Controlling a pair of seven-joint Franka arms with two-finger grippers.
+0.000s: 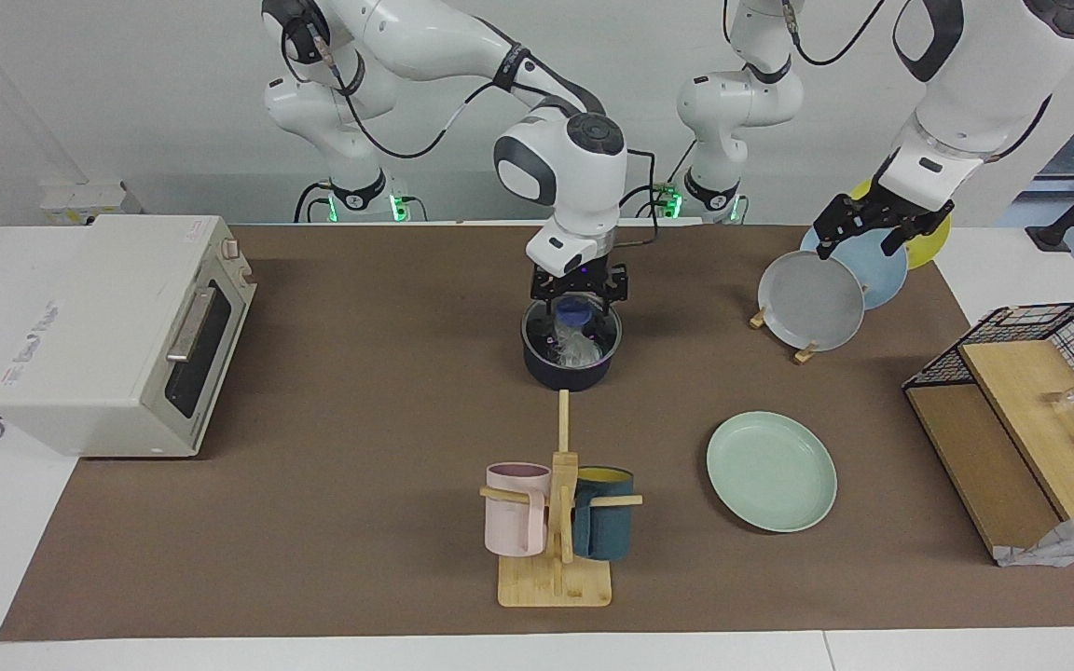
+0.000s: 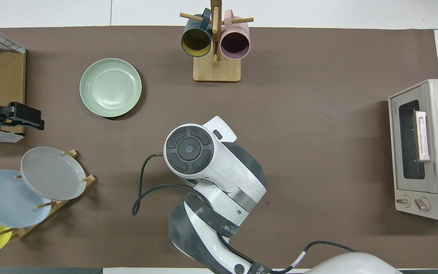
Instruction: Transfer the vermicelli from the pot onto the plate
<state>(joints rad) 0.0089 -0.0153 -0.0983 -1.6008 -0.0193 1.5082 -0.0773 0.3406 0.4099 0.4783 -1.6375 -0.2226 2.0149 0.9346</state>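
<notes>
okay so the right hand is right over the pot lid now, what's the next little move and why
Probably close the right hand on the lid's blue knob and lift. The hand sits open, low over the pot, whose glass lid covers the vermicelli. The plate lies bare.

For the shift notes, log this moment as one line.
right pincer: open, over lidded pot | noodles: in pot | green plate: bare | left pincer: open, waits over plate rack
</notes>
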